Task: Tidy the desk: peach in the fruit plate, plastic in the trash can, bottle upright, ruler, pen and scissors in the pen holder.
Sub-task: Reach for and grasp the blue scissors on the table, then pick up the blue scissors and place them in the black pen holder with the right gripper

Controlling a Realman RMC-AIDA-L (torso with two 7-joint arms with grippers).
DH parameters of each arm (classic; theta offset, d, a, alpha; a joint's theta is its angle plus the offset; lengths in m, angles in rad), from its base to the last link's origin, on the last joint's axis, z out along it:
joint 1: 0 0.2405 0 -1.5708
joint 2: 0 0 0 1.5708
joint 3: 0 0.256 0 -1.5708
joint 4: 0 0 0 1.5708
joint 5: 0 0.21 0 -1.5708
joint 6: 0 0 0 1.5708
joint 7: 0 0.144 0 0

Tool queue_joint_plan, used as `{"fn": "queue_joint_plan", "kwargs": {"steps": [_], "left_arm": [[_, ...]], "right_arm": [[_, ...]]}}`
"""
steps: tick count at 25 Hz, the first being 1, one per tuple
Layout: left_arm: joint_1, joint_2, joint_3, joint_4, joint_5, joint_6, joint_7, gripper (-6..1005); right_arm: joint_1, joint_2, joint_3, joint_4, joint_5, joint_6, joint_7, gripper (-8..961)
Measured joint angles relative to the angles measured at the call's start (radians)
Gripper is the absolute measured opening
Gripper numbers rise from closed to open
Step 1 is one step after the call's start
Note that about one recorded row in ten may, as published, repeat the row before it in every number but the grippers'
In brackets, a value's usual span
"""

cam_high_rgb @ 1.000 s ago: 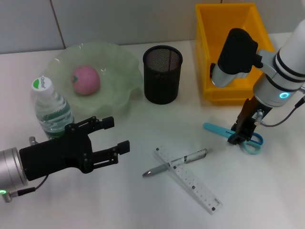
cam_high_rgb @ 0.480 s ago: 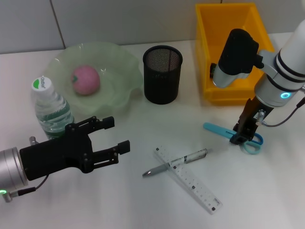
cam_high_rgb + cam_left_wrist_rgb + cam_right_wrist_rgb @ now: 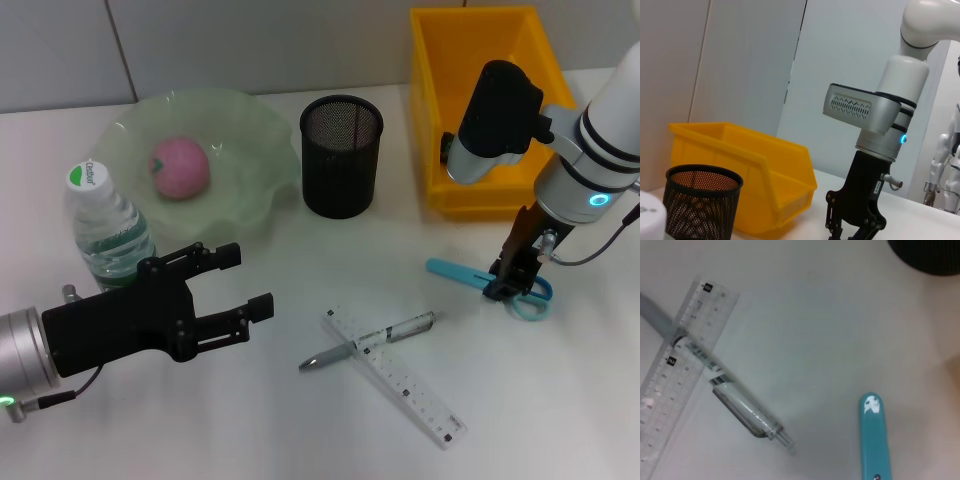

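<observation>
— Scissors [image 3: 492, 279] are the step in hand, I judge: teal, flat on the desk at my right, in front of the yellow bin [image 3: 478, 80].

— Where is the arm?

— My right gripper [image 3: 502, 284] points straight down onto them, near the handle loops. Its fingers seem closed around the scissors, though I can't tell if they have left the desk.

— And next?

— A lift, then a carry to the black mesh pen holder [image 3: 341, 155] — blades down, I'd say. Ruler [image 3: 395, 375] and pen [image 3: 368, 340] lie crossed mid-desk, still waiting.

— The other arm?

— My left gripper [image 3: 238, 293] hovers low beside the upright bottle [image 3: 104, 228], fingers spread and empty. Peach [image 3: 179, 167] sits in the fruit plate [image 3: 250, 130].
</observation>
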Motion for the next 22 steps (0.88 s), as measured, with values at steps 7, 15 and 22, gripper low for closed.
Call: {"fn": "queue_joint_plan", "kwargs": {"steps": [7, 15, 22], "left_arm": [[-0.001, 0.0, 0.0, 0.0, 0.0, 0.0, 0.0, 802], [-0.001, 0.001, 0.0, 0.005, 0.0, 0.01, -0.017, 802], [0.004, 0.001, 0.0, 0.003, -0.035, 0.072, -0.028, 802]], "right_arm": [[-0.001, 0.0, 0.004, -0.013, 0.009, -0.011, -0.006, 245], [-0.017, -0.006, 0.033, -0.134, 0.114, -0.103, -0.007, 231], [-0.071, -0.007, 0.103, -0.257, 0.26, -0.176, -0.019, 232]]}}
